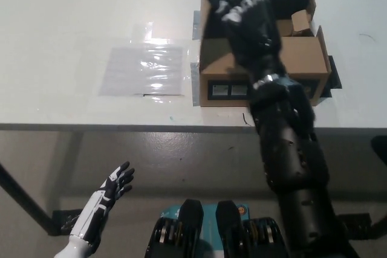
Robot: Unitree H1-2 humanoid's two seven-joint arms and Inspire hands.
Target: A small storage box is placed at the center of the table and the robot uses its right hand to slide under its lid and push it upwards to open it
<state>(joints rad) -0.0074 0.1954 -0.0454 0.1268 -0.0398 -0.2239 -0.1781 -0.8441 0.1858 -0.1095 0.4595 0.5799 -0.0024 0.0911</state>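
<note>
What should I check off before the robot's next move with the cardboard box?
1. Lid raised: ok, the box shows its inner flaps.
2. Right hand holding nothing: ok, fingers spread over the box's far left part.
3. Left hand out of the way: ok, resting open below the table edge.
4. Box fully on the table: ok, near the front edge.
5. Lid resting stably back: cannot tell, the arm hides it.
6. Box contents: cannot tell.

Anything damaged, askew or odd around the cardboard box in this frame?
Nothing looks damaged. The brown cardboard storage box sits square near the white table's front edge, the black right hand spread above it. A clear plastic sheet lies flat beside it. The white left hand rests open below the table.
</note>
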